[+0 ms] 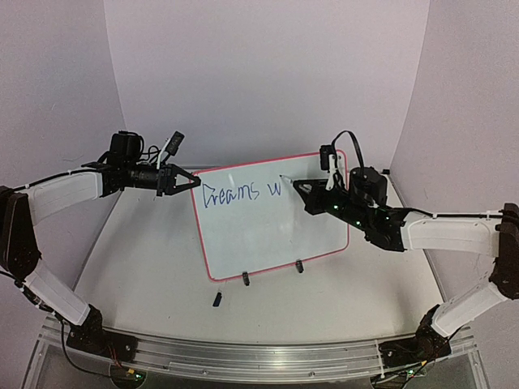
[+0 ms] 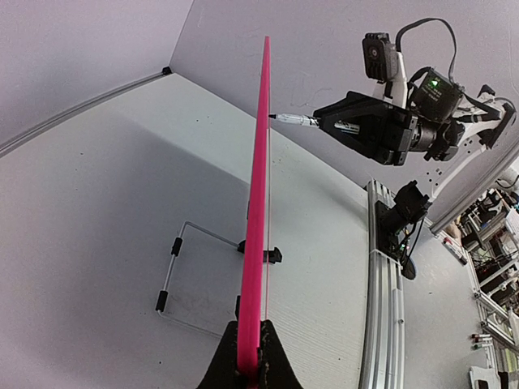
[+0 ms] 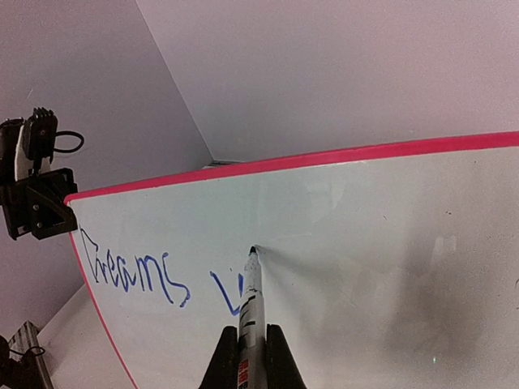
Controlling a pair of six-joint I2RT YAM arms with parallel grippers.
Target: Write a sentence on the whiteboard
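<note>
The whiteboard, white with a red-pink rim, stands propped upright on two small black clip feet. Blue writing on it reads "Dreams", followed by the start of another letter. My left gripper is shut on the board's upper left edge; in the left wrist view its jaws pinch the whiteboard's pink rim seen edge-on. My right gripper is shut on a white marker, whose tip touches the whiteboard just right of the blue stroke. The marker meets the board near its top edge.
A small dark cap lies on the table in front of the board. A wire stand props the board from behind. A metal rail runs along the near table edge. White walls enclose the back and sides.
</note>
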